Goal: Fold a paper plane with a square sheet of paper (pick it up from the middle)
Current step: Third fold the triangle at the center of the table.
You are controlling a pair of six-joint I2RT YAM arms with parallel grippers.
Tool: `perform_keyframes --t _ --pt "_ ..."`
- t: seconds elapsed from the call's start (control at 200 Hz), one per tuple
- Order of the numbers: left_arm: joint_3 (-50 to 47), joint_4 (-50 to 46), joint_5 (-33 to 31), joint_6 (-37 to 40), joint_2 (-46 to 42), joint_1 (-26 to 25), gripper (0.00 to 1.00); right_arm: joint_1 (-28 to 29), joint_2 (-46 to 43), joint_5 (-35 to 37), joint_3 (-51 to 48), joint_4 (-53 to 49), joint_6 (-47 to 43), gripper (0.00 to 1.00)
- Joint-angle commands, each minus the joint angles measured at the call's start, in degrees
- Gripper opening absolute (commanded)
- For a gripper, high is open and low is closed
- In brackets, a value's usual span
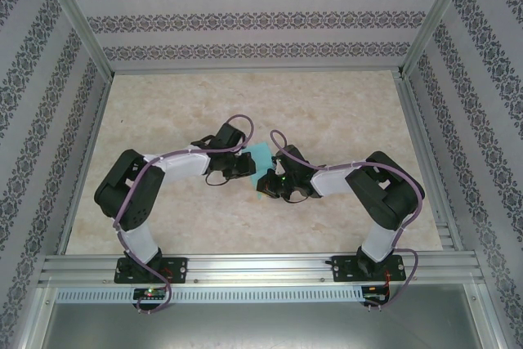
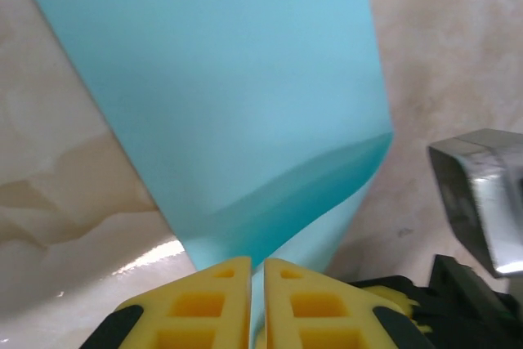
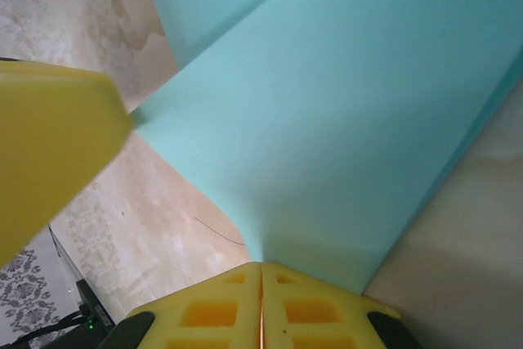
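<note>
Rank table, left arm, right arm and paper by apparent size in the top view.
1. Table
2. Left arm and right arm: they look alike, so no ranking between them
3. Paper: smallest, partly hidden by the arms

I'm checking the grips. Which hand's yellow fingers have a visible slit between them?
The left hand: a thin slit shows between its fingers with the turquoise paper visible through it. The right hand's fingers meet flush on the paper.
</note>
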Motion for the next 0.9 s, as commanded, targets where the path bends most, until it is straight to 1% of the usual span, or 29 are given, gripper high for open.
perform_keyframes --t 0.0,0.13,0.235,0.435,0.535,0.749,0.894 --pt "0.2 1.6 2.2 1.3 -0.8 -0.5 0.14 0.9 1.6 1.2 0.2 -3.3 -1.7 0.09" --pt "-0.5 2.7 3.6 1.5 0.3 -1.5 0.14 0.8 1.7 1.0 0.4 -3.6 -1.9 0.09" --pt "-0.1 2.5 3.5 1.4 1.7 -2.1 0.14 0.9 1.9 1.0 0.5 -3.8 -2.2 0.09" --pt "0.7 0.0 1.0 1.5 4.2 -2.2 0.12 0.9 1.9 1.0 0.6 -3.9 -2.2 0.09" --pt "0.8 -1.6 -1.3 1.2 5.2 -2.1 0.10 1.0 1.6 0.9 0.5 -3.8 -2.3 0.09" --pt "0.7 -3.3 -3.8 0.9 6.3 -2.2 0.07 1.0 -1.3 0.6 0.4 -3.9 -3.5 0.09" --pt "0.6 -4.3 -4.7 0.8 6.9 -2.2 0.06 1.7 -2.8 -0.3 0.8 -8.3 -6.2 0.09"
